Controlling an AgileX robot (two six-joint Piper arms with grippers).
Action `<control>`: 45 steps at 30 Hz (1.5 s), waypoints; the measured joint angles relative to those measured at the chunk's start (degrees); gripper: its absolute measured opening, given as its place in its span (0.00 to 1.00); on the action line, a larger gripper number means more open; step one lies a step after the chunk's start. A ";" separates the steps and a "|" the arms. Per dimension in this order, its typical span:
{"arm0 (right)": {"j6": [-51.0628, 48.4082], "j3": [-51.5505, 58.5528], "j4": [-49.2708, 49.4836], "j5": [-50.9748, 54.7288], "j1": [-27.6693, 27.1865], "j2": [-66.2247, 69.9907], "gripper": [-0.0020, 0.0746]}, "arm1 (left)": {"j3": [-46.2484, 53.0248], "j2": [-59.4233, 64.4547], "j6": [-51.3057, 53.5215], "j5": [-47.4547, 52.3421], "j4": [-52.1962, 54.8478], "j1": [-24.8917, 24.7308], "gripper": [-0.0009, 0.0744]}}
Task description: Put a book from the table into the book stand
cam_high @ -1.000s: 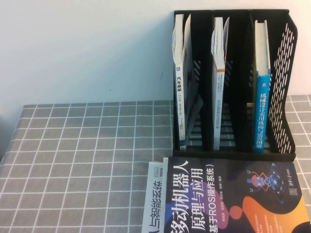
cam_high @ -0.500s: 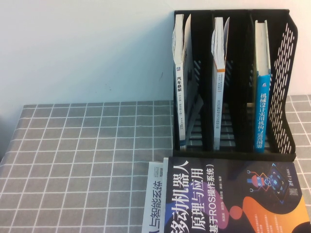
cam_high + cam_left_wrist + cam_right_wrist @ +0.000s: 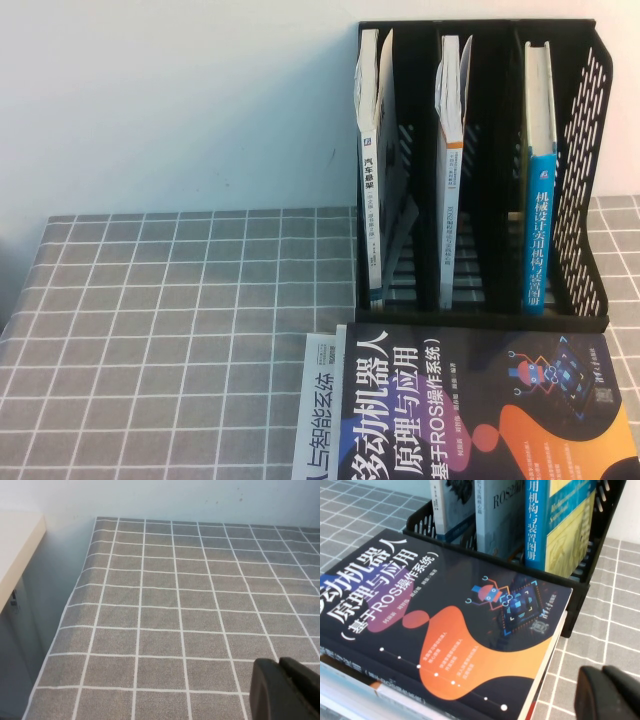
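Observation:
The book (image 3: pixel 538 230) with the blue spine and pale yellow-green cover stands upright in the right compartment of the black book stand (image 3: pixel 590 150) at the back right of the table (image 3: pixel 180 300). It also shows in the right wrist view (image 3: pixel 565 525), behind the stand's front rim (image 3: pixel 580 587). My left gripper (image 3: pixel 279 662) is shut and empty above bare grid cloth near the table's left edge. My right gripper (image 3: pixel 603 671) is shut and empty over the cloth beside the dark book's corner. Neither gripper shows in the high view.
A dark purple-and-orange robot book (image 3: pixel 480 400) lies flat in front of the stand on a grey-white book (image 3: pixel 318 420); it also fills the right wrist view (image 3: pixel 445 620). Two other books stand in the left (image 3: pixel 372 170) and middle (image 3: pixel 450 170) compartments.

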 joint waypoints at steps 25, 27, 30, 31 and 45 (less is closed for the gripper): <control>0.37 0.17 -2.52 -3.07 0.00 -1.50 0.02 | 0.00 0.00 0.00 0.00 -0.22 0.00 0.01; 0.38 1.25 -6.17 -7.26 0.00 -3.10 0.02 | 0.00 0.00 0.00 0.00 -0.22 0.00 0.01; 2.64 4.64 -10.22 -17.45 0.00 -5.10 0.02 | 0.00 0.00 0.00 0.00 -0.22 0.00 0.01; 4.44 6.26 -11.59 -21.46 0.00 -5.43 0.02 | 0.00 0.00 0.00 0.00 -0.22 0.00 0.01; 19.62 16.65 -23.54 -21.77 -4.69 -9.44 0.02 | 0.00 0.00 0.00 0.00 -0.36 0.00 0.01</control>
